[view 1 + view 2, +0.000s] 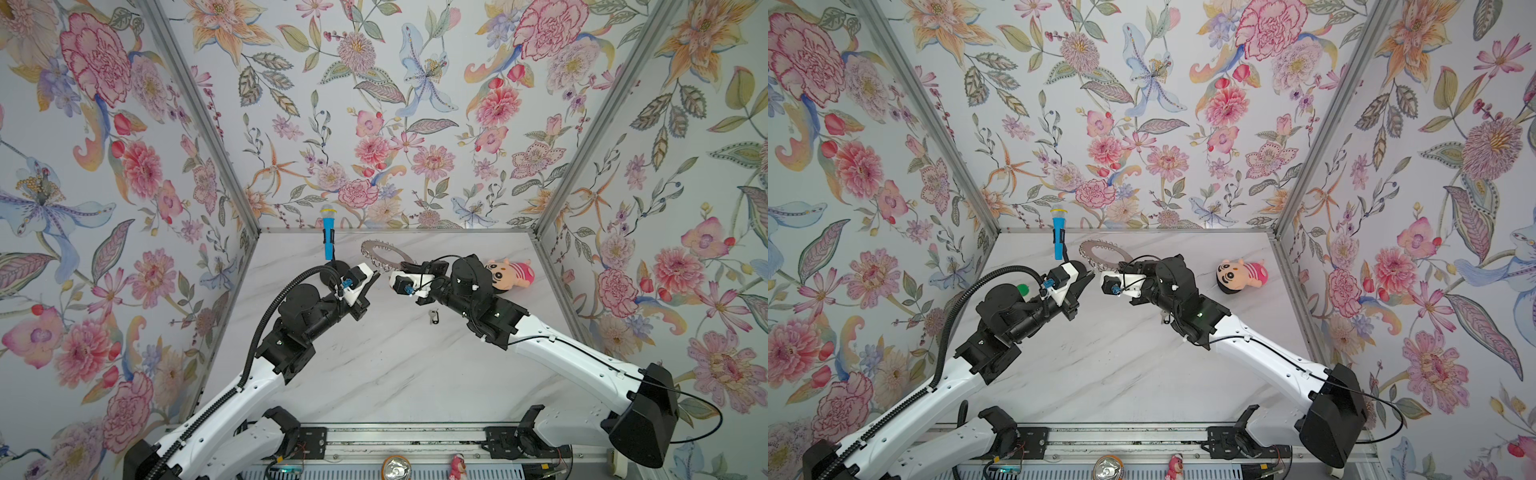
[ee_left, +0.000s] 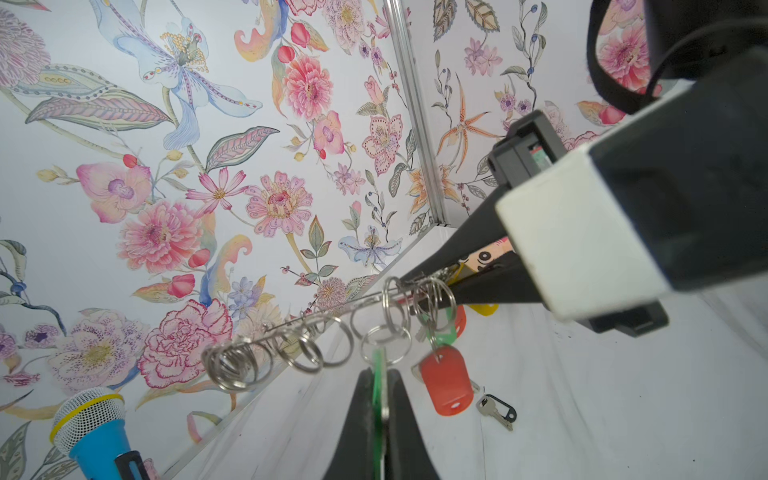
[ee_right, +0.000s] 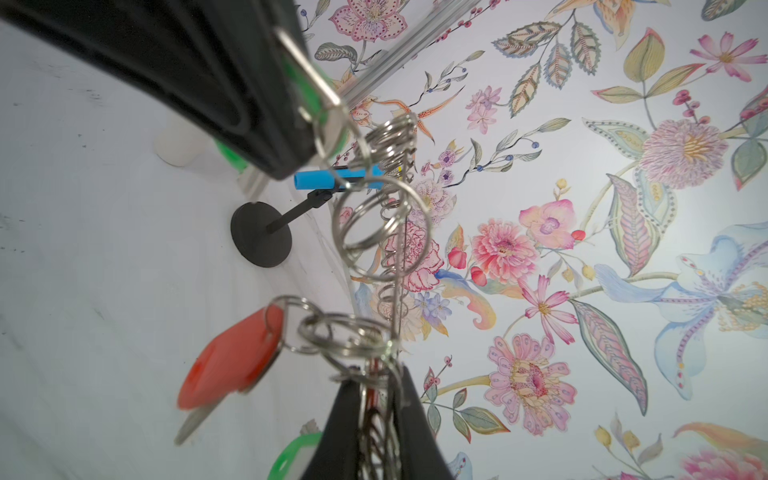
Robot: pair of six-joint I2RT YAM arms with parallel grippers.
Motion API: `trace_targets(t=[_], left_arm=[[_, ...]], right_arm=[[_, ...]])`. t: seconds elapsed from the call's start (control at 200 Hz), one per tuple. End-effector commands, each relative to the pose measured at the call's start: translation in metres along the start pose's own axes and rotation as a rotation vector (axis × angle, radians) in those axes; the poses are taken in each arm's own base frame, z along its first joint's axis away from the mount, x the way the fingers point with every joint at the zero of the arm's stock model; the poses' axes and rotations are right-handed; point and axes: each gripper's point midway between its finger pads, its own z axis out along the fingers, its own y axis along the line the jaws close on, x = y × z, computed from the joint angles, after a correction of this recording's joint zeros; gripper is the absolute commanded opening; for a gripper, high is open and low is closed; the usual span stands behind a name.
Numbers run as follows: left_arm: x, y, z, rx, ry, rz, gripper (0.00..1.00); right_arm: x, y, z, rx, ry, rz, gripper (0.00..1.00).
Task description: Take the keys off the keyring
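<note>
Floral walls enclose a marble counter (image 1: 395, 374). Mid-frame in both top views, the right jaws clamp the keyring (image 1: 384, 254) aloft, and the left jaws pinch a green-tagged key (image 2: 376, 386) hanging from it. One black-tagged key (image 2: 496, 409) lies freed on the counter; the orange-red-tagged key (image 2: 446, 384) and others are not yet off.

Nothing legible in any view; no lettering to be made out on the orange-red key tag (image 2: 446, 380), the blue toy microphone (image 1: 328, 232) or the can top (image 1: 396, 469) at the near edge
</note>
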Motion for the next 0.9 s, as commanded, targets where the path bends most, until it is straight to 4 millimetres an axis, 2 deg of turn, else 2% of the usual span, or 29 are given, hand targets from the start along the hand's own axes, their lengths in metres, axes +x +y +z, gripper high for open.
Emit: trace_targets(t=[0.0, 0.28, 0.365, 0.515, 0.701, 0.896], left_arm=[[-0.008, 0.007, 0.0, -0.011, 0.04, 0.077, 0.0], [-0.011, 0.01, 0.007, 0.021, 0.095, 0.141, 0.0], [-0.01, 0.012, 0.008, 0.016, 0.105, 0.156, 0.0], [-0.006, 0.014, 0.011, 0.02, 0.114, 0.165, 0.0], [-0.005, 0.012, 0.011, 0.043, 0.126, 0.19, 0.0], [-0.006, 0.007, 0.011, 0.075, 0.117, 0.209, 0.0]], right_arm=[[-0.01, -0.009, -0.01, 0.044, -0.055, 0.075, 0.08], [-0.007, 0.02, -0.017, -0.025, -0.106, 0.2, 0.29], [-0.009, 0.025, -0.021, -0.034, -0.132, 0.246, 0.4], [-0.008, 0.037, -0.027, -0.059, -0.148, 0.295, 0.45], [-0.022, 0.034, -0.045, -0.076, -0.23, 0.353, 0.47], [-0.038, 0.01, -0.068, -0.022, -0.321, 0.378, 0.48]])
